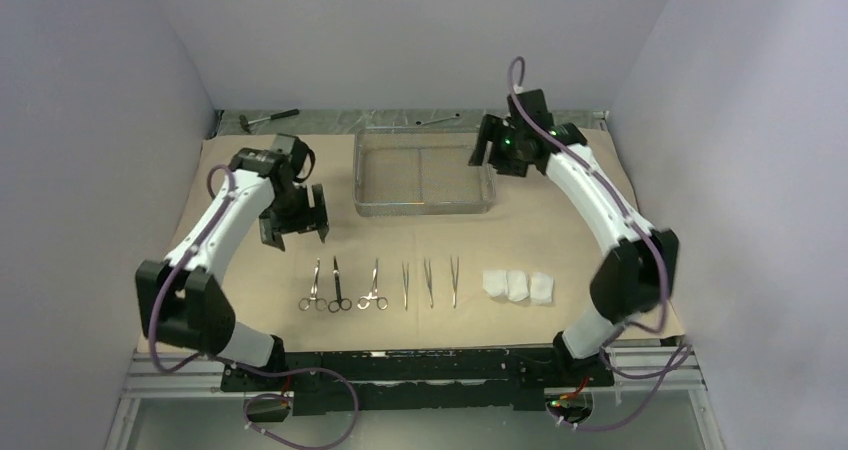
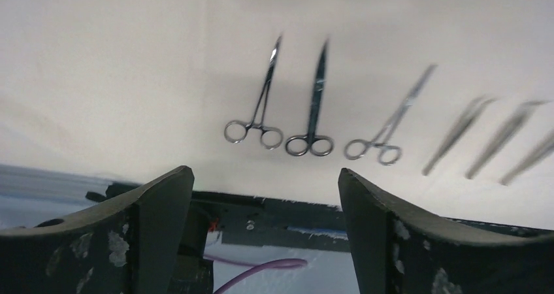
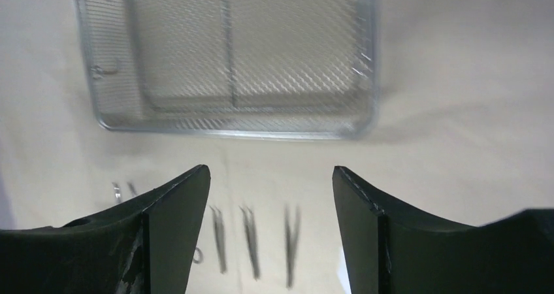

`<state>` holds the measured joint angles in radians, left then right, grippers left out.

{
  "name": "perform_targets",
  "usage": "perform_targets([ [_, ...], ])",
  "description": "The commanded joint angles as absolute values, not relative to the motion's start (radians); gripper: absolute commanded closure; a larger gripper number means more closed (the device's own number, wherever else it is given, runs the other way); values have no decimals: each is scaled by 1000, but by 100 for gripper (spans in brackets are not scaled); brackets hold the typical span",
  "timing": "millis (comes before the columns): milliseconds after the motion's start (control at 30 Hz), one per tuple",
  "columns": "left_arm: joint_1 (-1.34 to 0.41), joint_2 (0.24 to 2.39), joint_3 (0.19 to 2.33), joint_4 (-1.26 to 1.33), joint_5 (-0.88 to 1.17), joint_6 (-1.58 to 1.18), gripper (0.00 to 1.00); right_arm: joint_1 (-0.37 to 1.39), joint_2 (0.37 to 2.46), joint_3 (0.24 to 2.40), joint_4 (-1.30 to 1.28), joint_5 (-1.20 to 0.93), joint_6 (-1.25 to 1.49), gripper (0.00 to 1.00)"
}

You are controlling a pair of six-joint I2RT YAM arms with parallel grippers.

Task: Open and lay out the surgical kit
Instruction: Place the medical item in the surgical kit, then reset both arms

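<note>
Wrap sheet (image 1: 560, 240) spread flat. Wire-mesh tray (image 1: 424, 210) stands on its far middle. Nearer the arm bases, one row on the sheet, left to right: a clamp, scissors and another clamp, ring handles toward the near edge; three tweezers (image 1: 430, 282); three gauze pads (image 1: 518, 286), close side by side. Beyond the sheet's far edge: hammer (image 1: 268, 119) at left, wrench (image 1: 438, 120) behind the tray.

Plain pale grey walls (image 1: 400, 30) box in three sides: back, left, right. Light is soft and even. Dark desk (image 1: 330, 120) strip shows along the back wall. Black rail (image 1: 420, 365) runs along the near edge, silver metal frame (image 1: 125, 395) just below it.
</note>
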<state>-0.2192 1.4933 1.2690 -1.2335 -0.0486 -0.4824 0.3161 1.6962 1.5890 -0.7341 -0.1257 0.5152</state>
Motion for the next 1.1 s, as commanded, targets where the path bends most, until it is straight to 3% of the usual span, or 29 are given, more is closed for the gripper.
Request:
perform_targets([
  [0, -216, 1353, 1368, -1220, -19, -443, 11, 308, 1429, 1441, -824, 165, 502, 23],
  [100, -216, 1262, 1400, -1210, -11, -427, 1, 308, 1248, 1327, -896, 292, 524, 12],
  [300, -216, 1060, 1418, -1250, -62, -473, 0, 306, 892, 1228, -1081, 452, 558, 17],
  [500, -216, 884, 1483, -1351, -169, -484, 1, 308, 675, 1316, -1219, 574, 517, 8],
  [567, -216, 846, 1510, -1379, -224, -479, 1, 308, 634, 1372, -1237, 589, 479, 1],
  [867, -218, 789, 1807, -1504, -348, -420, 0, 308, 620, 1686, -1313, 681, 343, 0],
  [1067, -222, 759, 1862, -1501, -377, -383, 1, 308, 604, 1696, -1317, 636, 402, 0],
])
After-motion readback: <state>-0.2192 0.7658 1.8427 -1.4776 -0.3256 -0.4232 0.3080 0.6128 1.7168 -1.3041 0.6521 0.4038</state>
